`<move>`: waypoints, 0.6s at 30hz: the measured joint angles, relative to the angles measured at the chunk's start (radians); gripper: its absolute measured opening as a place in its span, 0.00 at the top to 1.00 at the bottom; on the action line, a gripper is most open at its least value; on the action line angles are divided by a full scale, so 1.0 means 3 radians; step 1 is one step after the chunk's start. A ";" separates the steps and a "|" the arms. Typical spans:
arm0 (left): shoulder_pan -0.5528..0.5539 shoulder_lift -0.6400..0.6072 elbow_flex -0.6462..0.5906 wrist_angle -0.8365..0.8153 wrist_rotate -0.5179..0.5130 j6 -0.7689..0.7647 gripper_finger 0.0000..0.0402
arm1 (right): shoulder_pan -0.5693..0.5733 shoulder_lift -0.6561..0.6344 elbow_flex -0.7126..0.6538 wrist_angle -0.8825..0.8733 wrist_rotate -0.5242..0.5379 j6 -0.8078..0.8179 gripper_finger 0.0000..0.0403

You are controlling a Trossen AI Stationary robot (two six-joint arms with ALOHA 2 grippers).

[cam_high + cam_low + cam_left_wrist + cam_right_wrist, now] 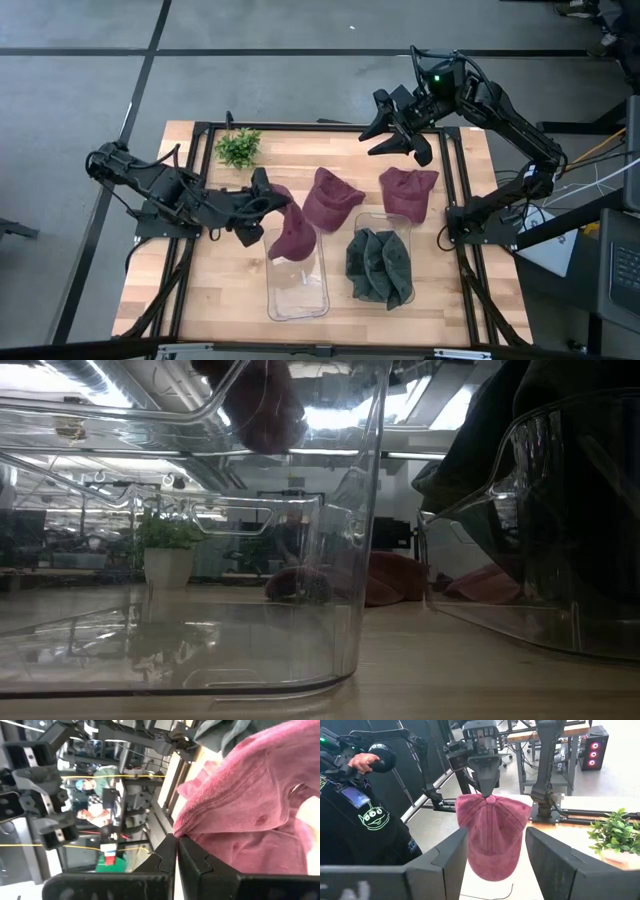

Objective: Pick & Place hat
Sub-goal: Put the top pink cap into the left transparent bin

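A maroon hat [292,235] hangs from my left gripper [266,203], which is shut on it above the far end of the empty clear bin [297,288]. The right wrist view shows the hat [492,835] dangling below the left gripper's fingers, and the low view shows it [262,405] above the bin [200,610]. Two more maroon hats [332,198] [408,190] lie on the table behind the bins. My right gripper [402,128] stands open, high over the table's far right edge, holding nothing. My left gripper pinches the top of the hat's crown, at the button [490,799], between its two fingers [167,852]. The fingers come from the table's left side, slanting down. The hat hangs below them with its brim lowest, clear of the table and the bin.
A second clear bin [380,265] to the right holds dark green hats. A small potted plant [238,146] stands at the far left of the table. A person in a dark shirt [365,820] stands beyond the table's edge.
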 joint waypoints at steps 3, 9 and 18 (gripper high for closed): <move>-0.0077 -0.0003 0.0000 -0.0087 -0.0024 -0.0150 0.99 | 0.0000 0.0000 0.0000 0.0000 0.0000 0.0000 0.51; -0.0257 -0.0002 -0.0080 -0.0175 -0.0087 -0.0304 0.99 | 0.0001 0.0000 0.0000 0.0009 0.0000 0.0013 0.51; -0.0457 -0.0263 -0.0474 -0.0129 -0.0145 -0.0408 0.99 | 0.0003 0.0000 0.0000 0.0229 0.0161 0.0160 0.51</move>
